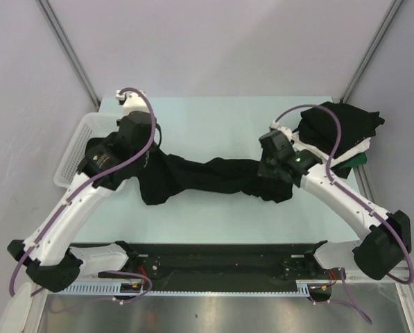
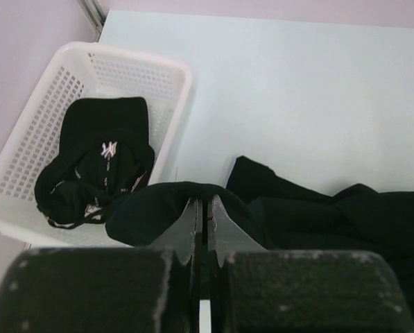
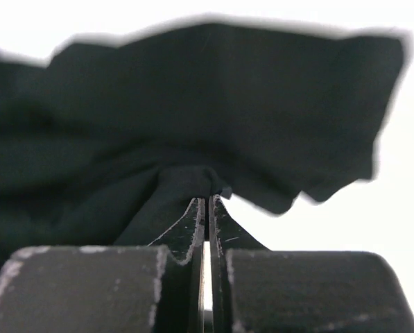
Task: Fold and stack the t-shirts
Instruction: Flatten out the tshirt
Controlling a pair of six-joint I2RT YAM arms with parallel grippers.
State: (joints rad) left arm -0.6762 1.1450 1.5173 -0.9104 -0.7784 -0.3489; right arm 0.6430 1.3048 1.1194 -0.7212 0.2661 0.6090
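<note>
A black t-shirt (image 1: 210,179) hangs stretched between my two grippers above the middle of the table. My left gripper (image 1: 145,158) is shut on its left end; the left wrist view shows the cloth (image 2: 304,215) pinched at the fingertips (image 2: 205,205). My right gripper (image 1: 269,168) is shut on its right end; in the right wrist view the black cloth (image 3: 193,118) bunches at the fingertips (image 3: 208,201). A stack of folded t-shirts (image 1: 345,128), black on top with white and green edges, sits at the far right. Another black t-shirt (image 2: 96,166) lies in the basket.
A white plastic mesh basket (image 1: 78,142) stands at the table's left edge, also seen in the left wrist view (image 2: 172,97). The pale table surface (image 1: 213,118) stretches behind the held shirt. Grey walls enclose the back and sides.
</note>
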